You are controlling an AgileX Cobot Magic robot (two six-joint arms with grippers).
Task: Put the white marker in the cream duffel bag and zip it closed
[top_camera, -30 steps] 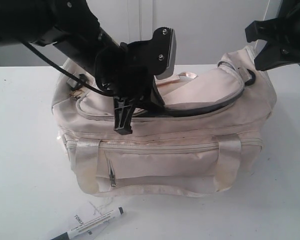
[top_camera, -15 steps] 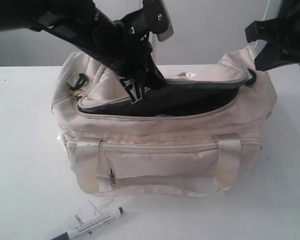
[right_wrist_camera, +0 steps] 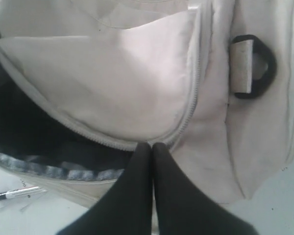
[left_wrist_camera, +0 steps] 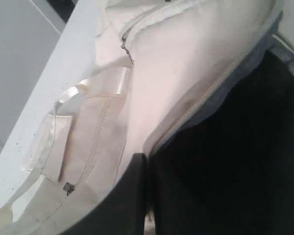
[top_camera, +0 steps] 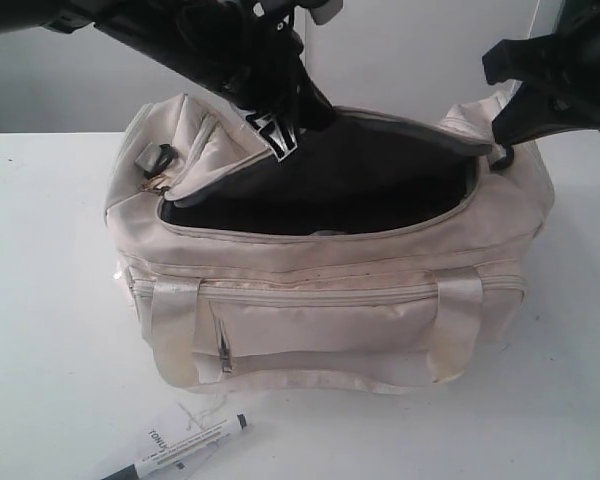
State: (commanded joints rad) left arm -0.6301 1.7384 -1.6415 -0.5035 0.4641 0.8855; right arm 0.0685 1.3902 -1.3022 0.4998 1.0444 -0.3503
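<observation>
White marker (top_camera: 185,446) lies on the table (top_camera: 50,380) in front of the cream duffel bag (top_camera: 330,320), outside it. Left gripper (top_camera: 280,138) props up the raised flap (top_camera: 205,155); right gripper (right_wrist_camera: 151,146) is closed at the zip seam.

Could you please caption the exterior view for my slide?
Left gripper holds open the cream duffel bag; white marker lies outside on the table.

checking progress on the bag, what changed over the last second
The left gripper, closed under the top flap, pushed it up and back, opening the cream duffel bag wide. The right gripper barely shifted; the white marker and paper tag stayed put.
</observation>
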